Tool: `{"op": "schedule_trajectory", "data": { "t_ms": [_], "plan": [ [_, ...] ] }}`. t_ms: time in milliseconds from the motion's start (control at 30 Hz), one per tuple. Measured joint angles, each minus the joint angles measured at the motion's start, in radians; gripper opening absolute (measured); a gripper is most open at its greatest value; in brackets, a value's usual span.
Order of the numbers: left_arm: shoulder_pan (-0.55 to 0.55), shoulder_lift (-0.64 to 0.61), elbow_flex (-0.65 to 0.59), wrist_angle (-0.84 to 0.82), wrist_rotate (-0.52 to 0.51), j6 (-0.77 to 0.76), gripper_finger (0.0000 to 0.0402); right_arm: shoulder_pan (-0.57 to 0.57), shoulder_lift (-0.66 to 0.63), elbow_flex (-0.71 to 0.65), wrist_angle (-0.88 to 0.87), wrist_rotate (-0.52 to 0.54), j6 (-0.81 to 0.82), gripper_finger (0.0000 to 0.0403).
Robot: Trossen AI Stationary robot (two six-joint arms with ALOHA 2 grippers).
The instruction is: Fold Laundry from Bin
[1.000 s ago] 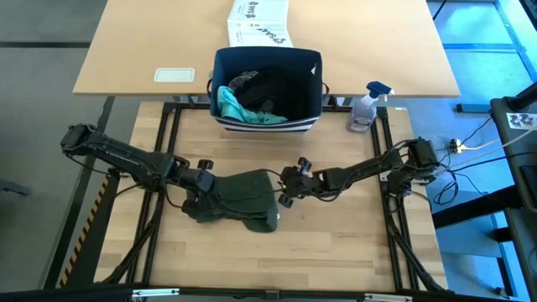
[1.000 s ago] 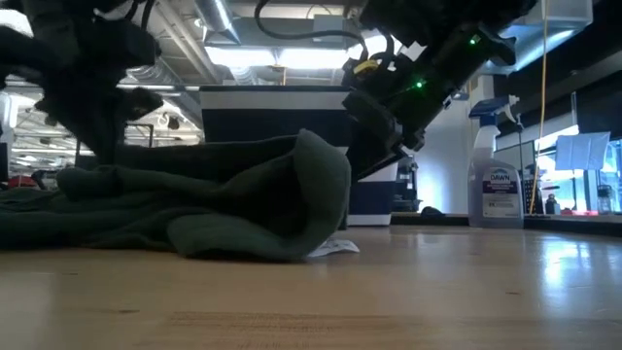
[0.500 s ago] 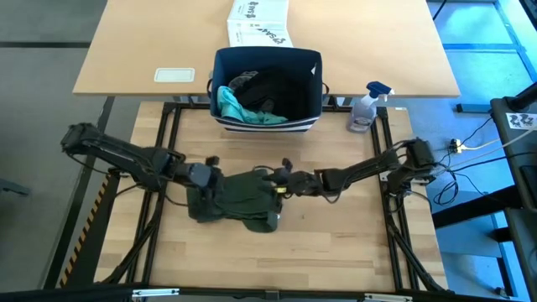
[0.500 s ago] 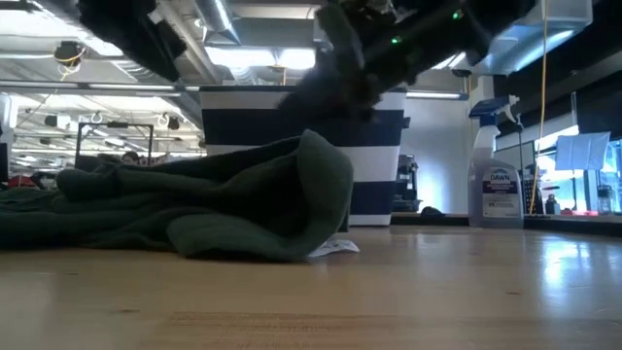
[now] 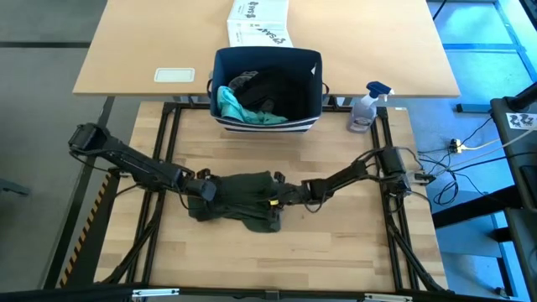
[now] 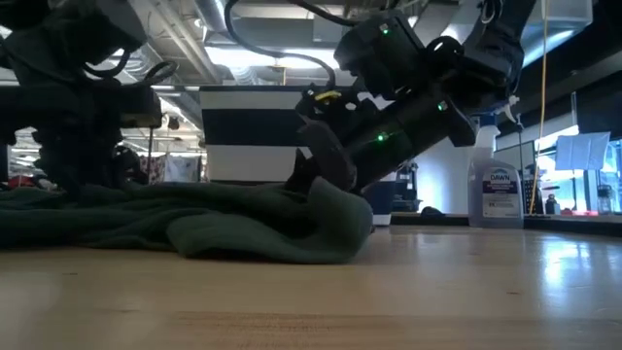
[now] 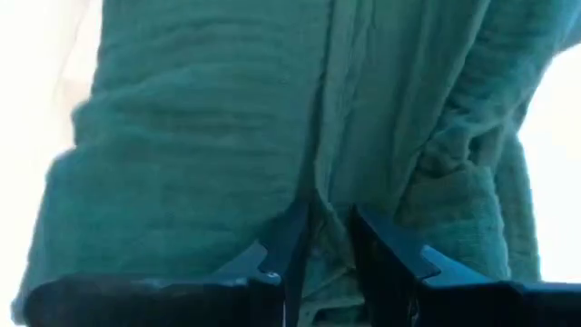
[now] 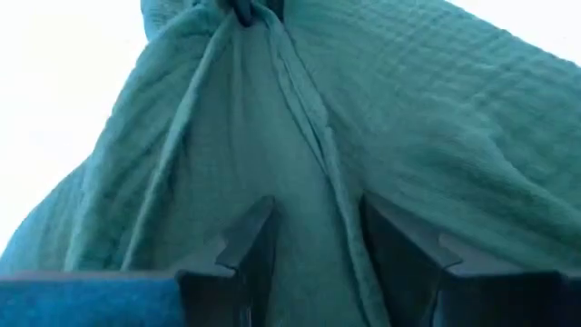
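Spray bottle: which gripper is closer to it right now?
Right. The right gripper is at the olive-green garment's right edge, on the spray bottle's side of the table. The left gripper is at the garment's left edge, farther away.

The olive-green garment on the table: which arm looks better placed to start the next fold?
Probably the right. The right gripper sits at the olive-green garment's bunched end, fingers straddling a ridge of cloth; the left gripper is at the flatter end.

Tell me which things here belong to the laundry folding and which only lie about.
Job: crumpled olive-green cloth garment; navy-blue fabric bin; teal cloth piece inside; left gripper; right gripper.
Lying about: clear spray bottle; white printed box; flat white card.
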Motion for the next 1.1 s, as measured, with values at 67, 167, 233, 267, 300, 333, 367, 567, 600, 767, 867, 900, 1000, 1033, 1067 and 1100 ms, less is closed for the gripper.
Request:
{"op": "schedule_trajectory", "data": {
  "t_ms": [67, 167, 233, 267, 300, 333, 367, 567, 600, 767, 867, 900, 1000, 1033, 1067, 1100],
  "plan": [
    [0.000, 0.000, 0.002, 0.004, 0.002, 0.000, 0.0086, 0.000, -0.015, -0.002, -0.012, 0.001, -0.003, 0.0165],
    [0.000, -0.006, 0.052, -0.024, 0.031, 0.029, 0.0086, 0.000, -0.070, -0.007, -0.069, 0.002, -0.029, 0.0165],
    [-0.002, -0.021, 0.122, -0.064, 0.062, 0.053, 0.0084, 0.000, -0.133, -0.008, -0.124, 0.003, -0.044, 0.0165],
    [-0.009, -0.032, 0.163, -0.093, 0.065, 0.057, 0.0083, 0.000, -0.172, -0.008, -0.146, 0.003, -0.046, 0.0165],
    [-0.017, -0.044, 0.204, -0.132, 0.063, 0.058, 0.0081, 0.000, -0.208, -0.007, -0.164, 0.002, -0.046, 0.0165],
    [-0.027, -0.056, 0.243, -0.175, 0.057, 0.060, 0.0080, -0.001, -0.240, -0.006, -0.174, -0.002, -0.045, 0.0165],
    [-0.039, -0.068, 0.280, -0.220, 0.046, 0.061, 0.0079, -0.002, -0.266, -0.006, -0.173, -0.005, -0.046, 0.0165],
    [-0.135, -0.123, 0.359, -0.370, -0.163, 0.056, 0.0078, -0.001, -0.294, -0.005, 0.029, 0.020, -0.055, 0.0165],
    [-0.152, -0.126, 0.348, -0.368, -0.199, 0.044, 0.0078, -0.002, -0.272, -0.001, 0.077, 0.021, -0.061, 0.0165],
    [-0.208, -0.121, 0.254, -0.348, -0.258, -0.068, 0.0078, -0.021, -0.104, 0.086, 0.083, 0.024, -0.083, 0.0165],
    [-0.231, -0.120, 0.196, -0.321, -0.257, -0.136, 0.0078, -0.031, 0.002, 0.209, 0.003, 0.006, -0.104, 0.0165],
    [-0.237, -0.120, 0.181, -0.315, -0.257, -0.158, 0.0078, -0.036, 0.037, 0.255, -0.052, 0.000, -0.106, 0.0165],
    [-0.250, -0.120, 0.151, -0.312, -0.257, -0.211, 0.0078, -0.047, 0.130, 0.401, -0.275, -0.023, -0.111, 0.0165],
    [-0.251, -0.120, 0.147, -0.312, -0.258, -0.223, 0.0078, -0.049, 0.145, 0.444, -0.354, -0.028, -0.120, 0.0165],
    [-0.254, -0.120, 0.143, -0.310, -0.260, -0.228, 0.0078, -0.049, 0.158, 0.485, -0.433, -0.033, -0.133, 0.0165],
    [-0.255, -0.120, 0.141, -0.309, -0.261, -0.228, 0.0078, -0.049, 0.169, 0.521, -0.497, -0.033, -0.145, 0.0165]
  ]
}}
